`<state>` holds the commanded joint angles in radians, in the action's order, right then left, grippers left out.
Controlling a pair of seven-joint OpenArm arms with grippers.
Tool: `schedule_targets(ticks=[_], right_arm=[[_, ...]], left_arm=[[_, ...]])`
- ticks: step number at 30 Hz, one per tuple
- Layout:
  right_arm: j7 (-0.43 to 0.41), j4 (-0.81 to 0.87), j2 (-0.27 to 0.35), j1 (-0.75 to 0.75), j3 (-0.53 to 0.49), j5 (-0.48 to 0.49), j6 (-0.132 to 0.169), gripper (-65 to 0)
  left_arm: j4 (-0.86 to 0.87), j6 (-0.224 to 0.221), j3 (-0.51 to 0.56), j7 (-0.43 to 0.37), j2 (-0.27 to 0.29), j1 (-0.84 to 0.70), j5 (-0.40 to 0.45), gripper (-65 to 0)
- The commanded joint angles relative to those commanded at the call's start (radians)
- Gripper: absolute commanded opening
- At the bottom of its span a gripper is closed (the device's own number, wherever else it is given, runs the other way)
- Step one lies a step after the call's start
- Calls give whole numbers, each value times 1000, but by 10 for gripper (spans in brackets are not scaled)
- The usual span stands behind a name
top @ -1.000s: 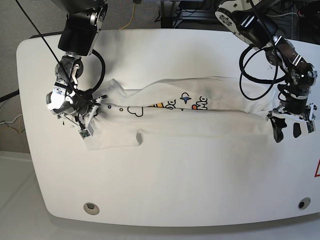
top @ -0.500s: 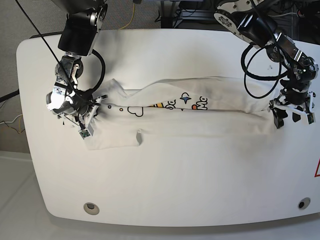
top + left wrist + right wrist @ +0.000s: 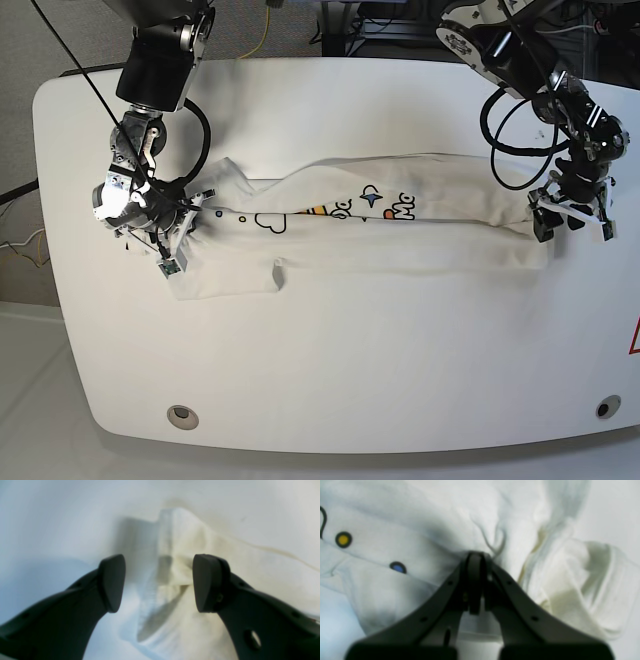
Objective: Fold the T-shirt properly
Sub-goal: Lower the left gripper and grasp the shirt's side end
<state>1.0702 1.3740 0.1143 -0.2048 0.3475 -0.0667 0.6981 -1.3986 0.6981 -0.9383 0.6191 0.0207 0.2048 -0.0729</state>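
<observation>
The white T-shirt (image 3: 400,235) lies pulled into a long band across the table, its cartoon print (image 3: 375,205) showing along the middle. At its left end my right gripper (image 3: 178,240) is shut on the T-shirt (image 3: 425,530), with the fabric bunched around the closed fingertips (image 3: 475,562) near a yellow and a blue dot. My left gripper (image 3: 568,228) hovers at the shirt's right end, open. In the left wrist view its fingers (image 3: 112,582) stand wide apart over a raised corner of the T-shirt (image 3: 175,555), not touching it.
The white table (image 3: 350,380) has rounded corners and two round holes (image 3: 181,415) near its front edge. A red marking (image 3: 633,340) sits at the right edge. Cables and dark equipment (image 3: 380,25) lie beyond the far edge.
My left gripper has moved back and slightly left, from in front of the shirt's right end to right over it. The right arm and the shirt have stayed put.
</observation>
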Motion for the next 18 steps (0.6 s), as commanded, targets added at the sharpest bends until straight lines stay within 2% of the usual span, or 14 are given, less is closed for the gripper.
schedule_targets(ticks=[3, 18], right_arm=[[0, 0, 2, 2, 0, 0, 0, -634], [0, 0, 3, 15, 0, 0, 0, -634]], left_arm=[[6, 0, -2, -26, 0, 0, 0, -250], [144, 0, -2, -32, -26, -2, -2, -250]])
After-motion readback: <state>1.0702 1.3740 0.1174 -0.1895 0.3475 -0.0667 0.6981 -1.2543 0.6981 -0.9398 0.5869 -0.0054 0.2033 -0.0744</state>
